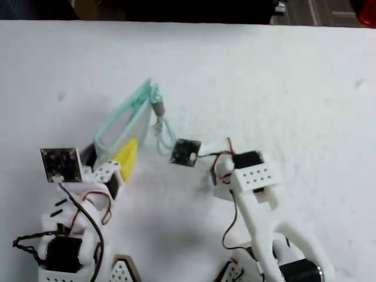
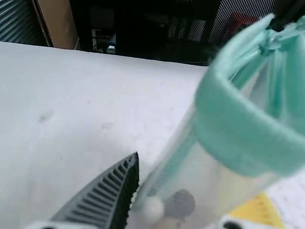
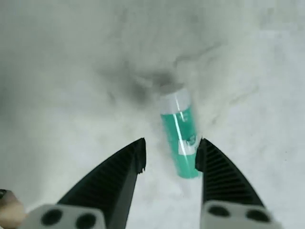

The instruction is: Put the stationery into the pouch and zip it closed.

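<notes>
the left arm sits at 7 o'clock of the table, and its left gripper is clamped on the near end of the pouch. the pouch stands tilted on edge at 10 o'clock and runs away toward 1 o'clock, with the left gripper's yellow finger outside it. the right arm rises from 5 o'clock to the table's middle with its wrist bent down. the right gripper points at the tabletop with its jaws apart, straddling a green tube that lies flat between the tips.
</notes>
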### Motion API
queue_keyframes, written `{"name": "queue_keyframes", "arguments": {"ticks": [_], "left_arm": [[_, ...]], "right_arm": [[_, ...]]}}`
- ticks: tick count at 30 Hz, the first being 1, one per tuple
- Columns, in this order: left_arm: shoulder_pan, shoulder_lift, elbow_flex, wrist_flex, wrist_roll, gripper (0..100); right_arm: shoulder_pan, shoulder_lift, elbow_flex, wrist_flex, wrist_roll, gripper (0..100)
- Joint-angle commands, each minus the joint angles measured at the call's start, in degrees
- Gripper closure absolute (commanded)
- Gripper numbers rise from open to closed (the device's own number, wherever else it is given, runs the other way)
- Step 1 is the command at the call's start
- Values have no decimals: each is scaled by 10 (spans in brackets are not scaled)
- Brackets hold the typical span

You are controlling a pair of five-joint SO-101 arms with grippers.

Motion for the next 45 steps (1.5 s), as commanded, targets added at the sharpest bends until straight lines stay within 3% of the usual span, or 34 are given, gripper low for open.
{"name": "queue_keyframes", "arguments": {"ticks": [1,13,18,21,24,38,45], "left_arm": [[-4,1,-16,-14,6,725],[-4,1,-8,-14,6,725],[-3,1,-8,-15,6,725],[-3,1,-8,-16,6,725],[-1,1,-8,-16,6,725],[0,1,-8,-14,6,725],[0,1,-10,-14,6,723]], "right_arm": [[-7,0,-3,-8,8,836],[18,142,-8,-111,9,837],[27,176,-30,-104,9,877],[26,180,-30,-104,9,991],[29,180,-30,-102,9,954],[29,172,-39,-105,6,981],[46,66,-103,-45,-52,981]]}}
